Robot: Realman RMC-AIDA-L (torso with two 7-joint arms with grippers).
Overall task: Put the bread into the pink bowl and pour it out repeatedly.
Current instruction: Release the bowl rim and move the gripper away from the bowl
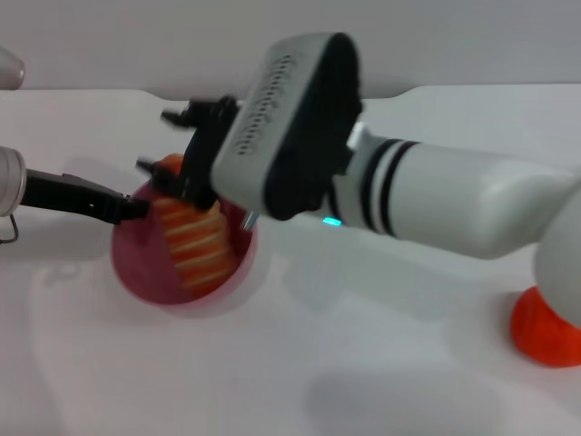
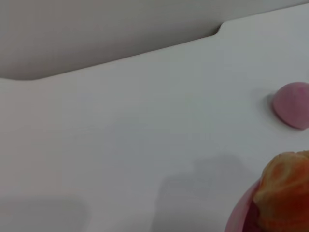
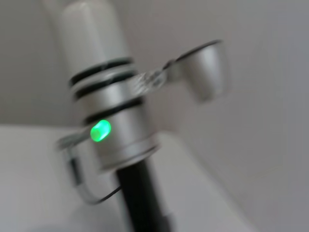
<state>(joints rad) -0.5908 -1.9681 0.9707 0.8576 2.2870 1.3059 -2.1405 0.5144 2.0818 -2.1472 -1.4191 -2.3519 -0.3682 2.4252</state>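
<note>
The right gripper sits at the far rim of the pink bowl, at the top end of the bread; it is opening, not clamped on it. The loaf leans inside the tilted bowl. At 9 o'clock the left gripper is closed on the bowl's rim. A red-orange lump lies at 4 o'clock on the counter. Risk: the loaf could slide out if the bowl tips further or the rim slips free

Glossy plastic pink bowl, ridged bread, smooth matt table.
</note>
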